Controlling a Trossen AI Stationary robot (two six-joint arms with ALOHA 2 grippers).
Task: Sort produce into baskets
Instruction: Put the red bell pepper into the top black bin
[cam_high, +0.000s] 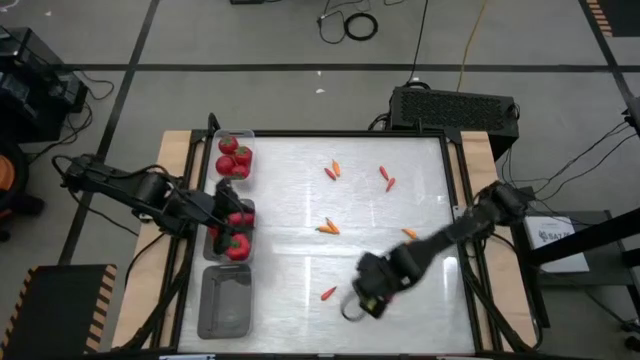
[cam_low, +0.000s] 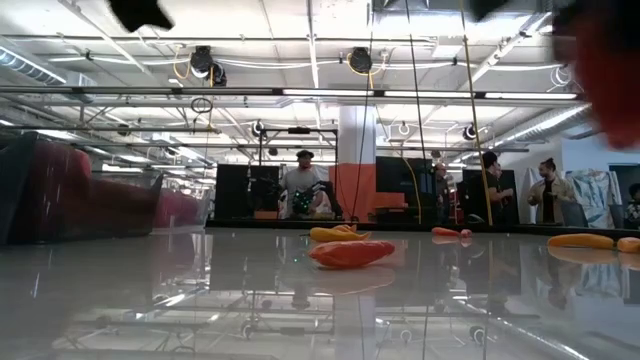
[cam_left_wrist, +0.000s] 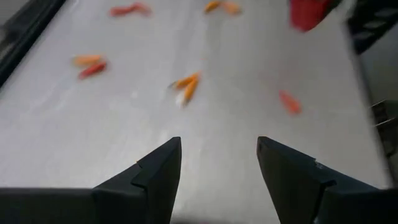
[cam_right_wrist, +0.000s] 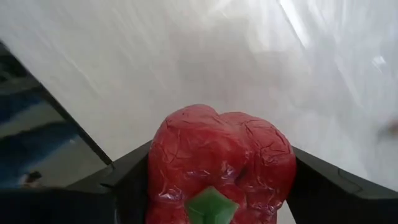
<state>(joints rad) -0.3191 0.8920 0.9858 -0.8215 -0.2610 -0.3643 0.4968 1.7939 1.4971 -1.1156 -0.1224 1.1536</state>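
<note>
**Carrying the red pepper to the peppers' tray**

High view: the right gripper (cam_high: 366, 297) hangs over the near middle of the table (cam_high: 300, 265), low in the picture, with a loose chili (cam_high: 328, 293) just beside it toward the trays. Its load is hidden under the arm here. The three trays line the table's left edge, well apart from this gripper: the far tray (cam_high: 234, 157) holds red produce, the middle tray (cam_high: 230, 232) holds more, and the near tray (cam_high: 226, 300) looks bare. The left gripper (cam_high: 222, 212) sits over the middle tray. The carry therefore has to cross the table without meeting that arm; I judge it best to wait for it to clear or to approach from the near side.

Low view: chilies (cam_low: 351, 252) lie scattered on the shiny top, with people standing in the room beyond. A red blur (cam_low: 610, 60) at the upper corner is likely the lifted pepper, though I cannot be sure.

Left wrist view: the left fingers (cam_left_wrist: 149, 180) stand apart with nothing between them, chilies ahead of them.

Right wrist view: the right gripper (cam_right_wrist: 211, 186) clamps a red bell pepper (cam_right_wrist: 217, 162) between both fingers, green stem toward the camera. The grip looks centred, so a steady, level transit should hold it; release low inside the tray.
</note>
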